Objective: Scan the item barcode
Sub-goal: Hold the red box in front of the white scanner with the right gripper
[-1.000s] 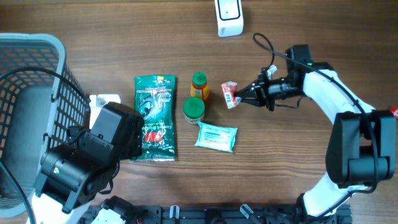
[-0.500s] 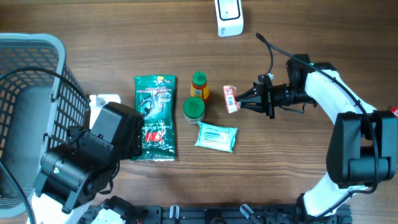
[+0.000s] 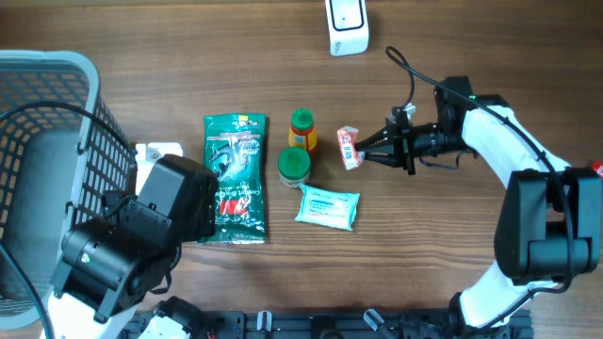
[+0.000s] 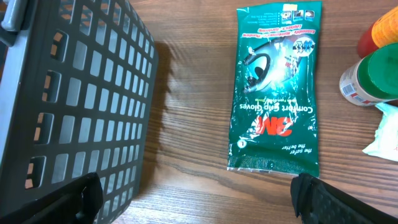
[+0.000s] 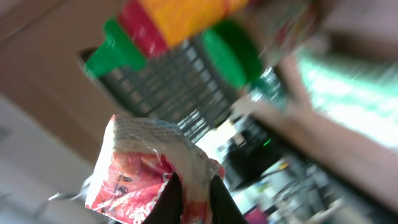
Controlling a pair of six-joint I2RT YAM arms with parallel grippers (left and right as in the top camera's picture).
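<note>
Right gripper (image 3: pixel 366 148), clamped on the red packet (image 3: pixel 349 147), has barely shifted; left gripper (image 4: pixel 199 200) gapes empty.

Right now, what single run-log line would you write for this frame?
right pincer: shut on red packet | left pincer: open, empty, beside basket | red packet: right of orange bottle, apart from white scanner

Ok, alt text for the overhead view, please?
The right gripper is shut on a small red packet at a wooden table, beside a yellow bottle and a green-lidded jar. A green glove pack and a wipes pack lie nearby; a white scanner sits at the top edge, a grey basket at left.
</note>
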